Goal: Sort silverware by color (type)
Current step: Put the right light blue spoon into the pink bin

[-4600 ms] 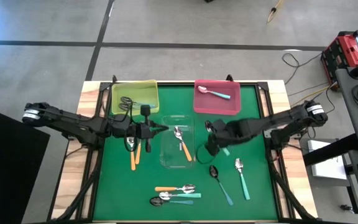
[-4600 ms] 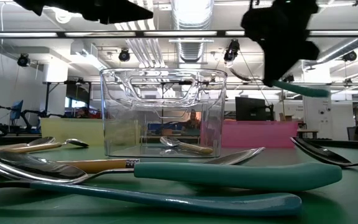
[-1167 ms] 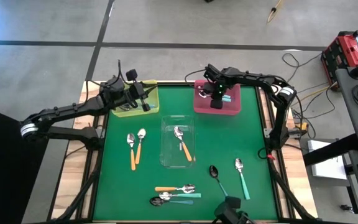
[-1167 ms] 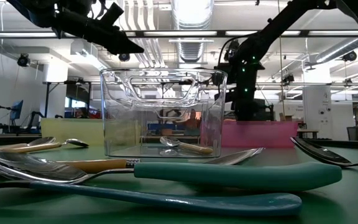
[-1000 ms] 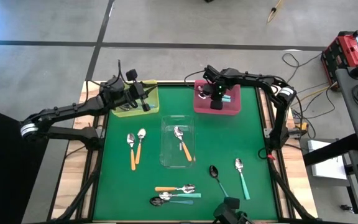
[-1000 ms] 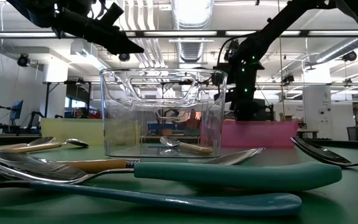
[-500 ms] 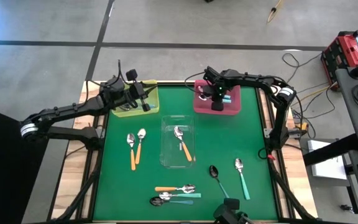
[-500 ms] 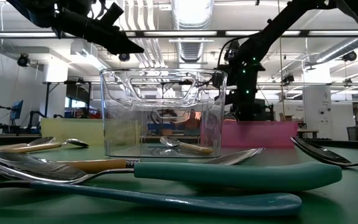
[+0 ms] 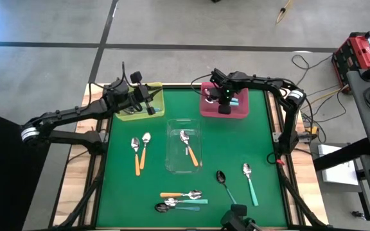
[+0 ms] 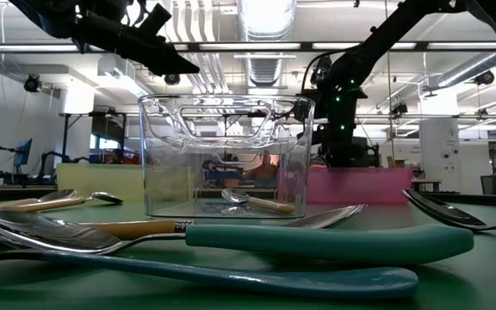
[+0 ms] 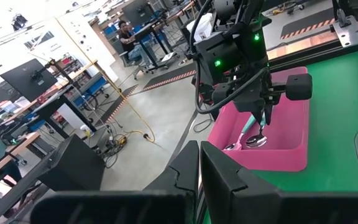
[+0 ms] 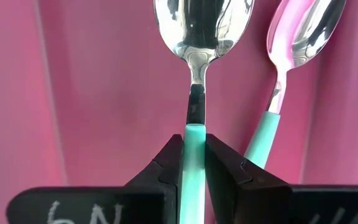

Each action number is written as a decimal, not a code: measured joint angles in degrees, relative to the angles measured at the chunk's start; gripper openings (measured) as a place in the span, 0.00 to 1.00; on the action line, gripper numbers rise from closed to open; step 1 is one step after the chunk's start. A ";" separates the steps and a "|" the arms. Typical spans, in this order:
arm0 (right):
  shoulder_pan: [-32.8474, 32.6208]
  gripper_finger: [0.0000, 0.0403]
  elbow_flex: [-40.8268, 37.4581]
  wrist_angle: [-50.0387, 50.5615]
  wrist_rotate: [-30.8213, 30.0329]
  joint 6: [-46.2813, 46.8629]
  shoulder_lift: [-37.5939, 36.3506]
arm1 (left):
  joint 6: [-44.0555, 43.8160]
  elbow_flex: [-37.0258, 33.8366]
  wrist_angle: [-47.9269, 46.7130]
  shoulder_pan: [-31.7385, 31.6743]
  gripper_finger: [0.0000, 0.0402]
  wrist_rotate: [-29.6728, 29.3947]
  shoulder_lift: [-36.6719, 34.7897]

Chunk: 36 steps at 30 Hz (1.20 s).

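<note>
We cannot see everything inside the yellow tray point(image 9: 140, 102) because the left gripper point(image 9: 148, 102) partly covers it from above.

Three trays point(image 9: 205, 111) (one yellow, one pink, one clear). Four orange-handled spoons point(image 9: 137, 164), at least seven teal or blue-handled spoons point(image 9: 252, 189).

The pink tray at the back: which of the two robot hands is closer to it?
The right. The right gripper hangs directly over the pink tray, clamping a teal-handled spoon. The left gripper is off over the yellow tray.
</note>
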<state>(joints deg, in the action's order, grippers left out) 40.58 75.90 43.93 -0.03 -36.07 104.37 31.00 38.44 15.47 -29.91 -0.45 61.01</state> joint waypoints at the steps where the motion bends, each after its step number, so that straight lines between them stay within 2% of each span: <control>1: 0.02 0.09 -0.03 -0.04 0.00 0.00 0.00 | 0.00 0.00 0.12 0.00 0.00 0.00 0.04; 23: 0.00 0.09 -0.96 -0.77 -1.53 -0.12 0.05 | 0.00 0.00 0.19 0.00 0.00 0.00 0.09; 36: -0.09 0.09 -0.87 -0.93 -1.49 -0.28 3.00 | 0.00 0.00 0.17 0.01 0.00 0.00 0.09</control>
<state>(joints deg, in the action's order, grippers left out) 40.49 75.03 43.00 -1.52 -36.35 107.37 31.00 38.44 15.64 -29.90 -0.45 61.10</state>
